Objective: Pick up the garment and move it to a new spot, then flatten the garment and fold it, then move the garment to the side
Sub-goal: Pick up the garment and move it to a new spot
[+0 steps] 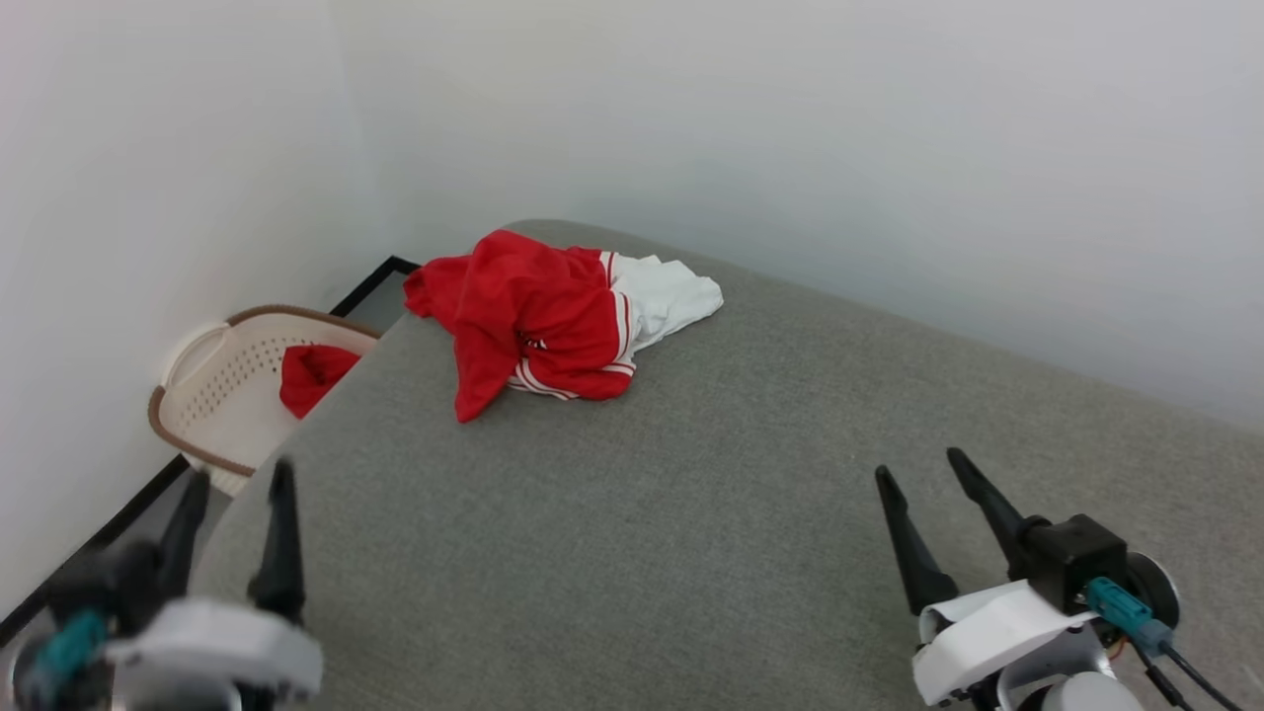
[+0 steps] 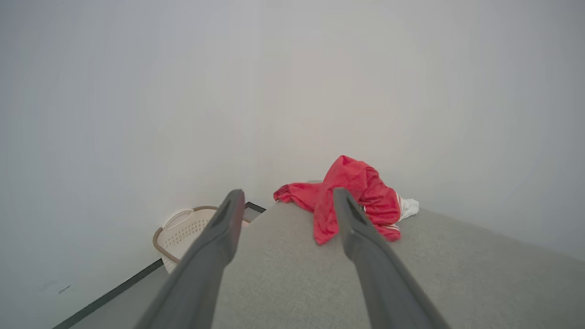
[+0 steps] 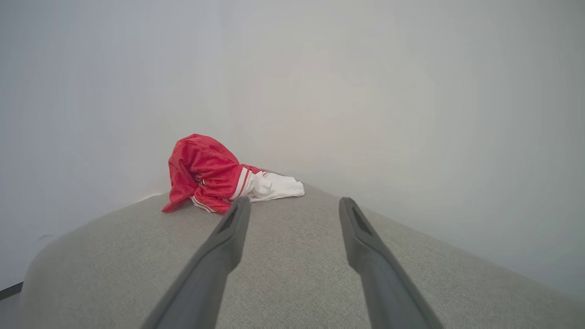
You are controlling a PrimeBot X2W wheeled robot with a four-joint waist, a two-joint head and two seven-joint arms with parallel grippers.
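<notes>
Red garment point(image 1: 533, 316): crumpled in a heap on the grey upholstered surface point(image 1: 691, 474), at its far corner, about 11 o'clock from the middle of the head view. Not flattened, not folded.
Garment body: red cloth bunched into a hump, tallest at the far side in both wrist views point(image 2: 361, 180) point(image 3: 201, 173).
White sleeve point(image 1: 671, 294): lies flat on the surface, pointing to 2 o'clock from the heap.
Striped trim point(image 1: 622, 331): red-white bands run along the sleeve seam and the near hem. Chest numbers cannot be read.
Garment contact: neither claw touches it; both are well apart from it, on the near side.
Left claw point(image 1: 240, 474): at 7 o'clock in the head view, blurred, at the near left edge of the surface. Fingers spread wide, nothing between them. In the left wrist view point(image 2: 288, 194) the garment lies ahead at 1 o'clock, and one finger crosses in front of its near edge.
Right claw point(image 1: 918, 464): at 4 o'clock in the head view, above the surface. Fingers spread wide, nothing held. In the right wrist view point(image 3: 295, 201) the garment lies ahead at 11 o'clock.
Surface: grey woven fabric with a rounded corner at 11 o'clock.
Basket point(image 1: 212, 395): beige, perforated, brown rim; on the floor beside the left edge of the surface, at 9 o'clock, near the wall point(image 1: 790, 118).
Small red cloth point(image 1: 311, 373): bundled inside the basket.
Wall: plain and pale, with a black baseboard point(image 1: 89, 543) at its foot.
</notes>
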